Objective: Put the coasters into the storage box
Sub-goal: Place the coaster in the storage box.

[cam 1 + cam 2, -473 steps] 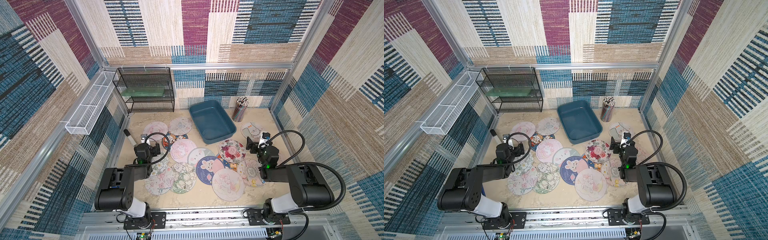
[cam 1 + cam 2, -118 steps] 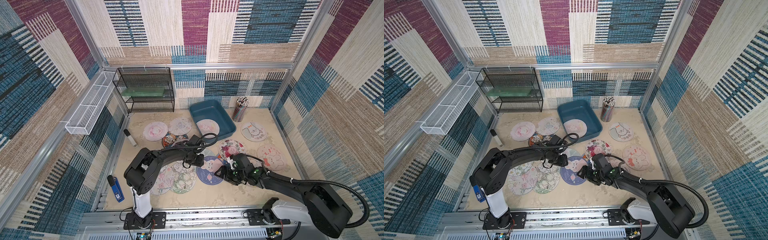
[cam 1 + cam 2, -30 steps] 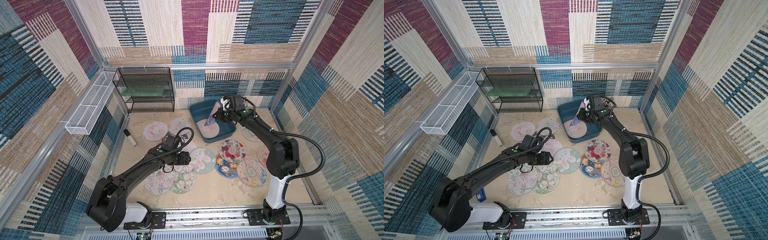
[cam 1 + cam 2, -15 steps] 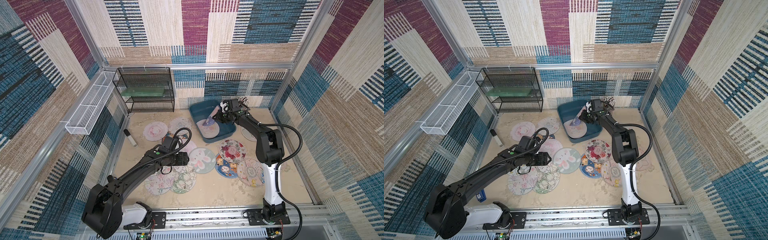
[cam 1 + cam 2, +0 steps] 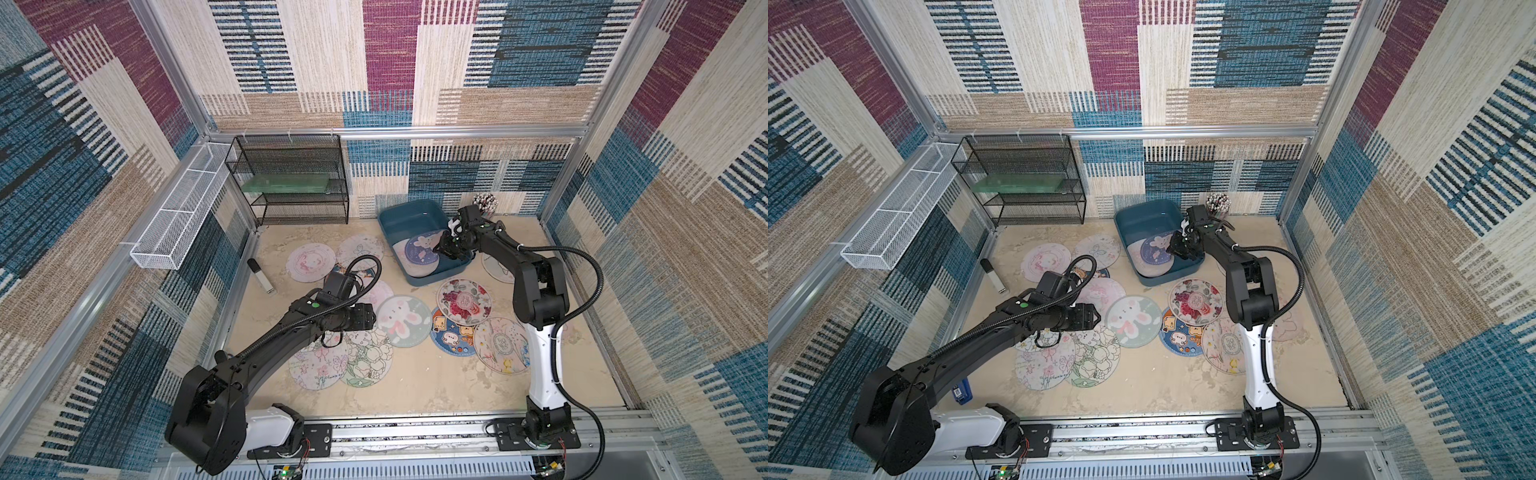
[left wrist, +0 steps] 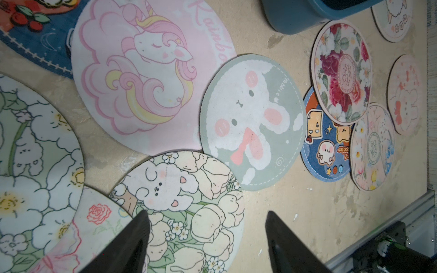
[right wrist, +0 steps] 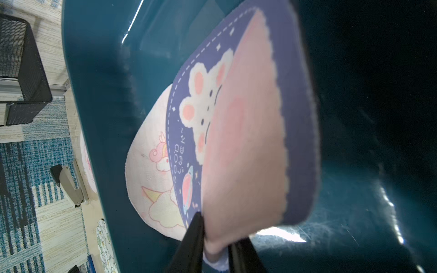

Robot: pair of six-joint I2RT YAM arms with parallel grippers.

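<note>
Elbow [image 5: 539, 296] high, right hand [image 5: 439, 250] in storage box [image 5: 394, 220] — purple coaster [image 5: 419, 250] between fingers [image 7: 192, 243].

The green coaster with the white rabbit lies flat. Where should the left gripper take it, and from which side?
Pinch the green coaster by its thin rim, at the edge nearest the robot's base, where bare table borders it. It lies flat, so the left gripper should probably come down steeply there. To the sides it overlaps the pink coaster or crowds the dark blue coaster.

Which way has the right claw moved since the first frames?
Yes: away from the front rail, into the storage box by the back wall, where the right claw grips a purple coaster.
</note>
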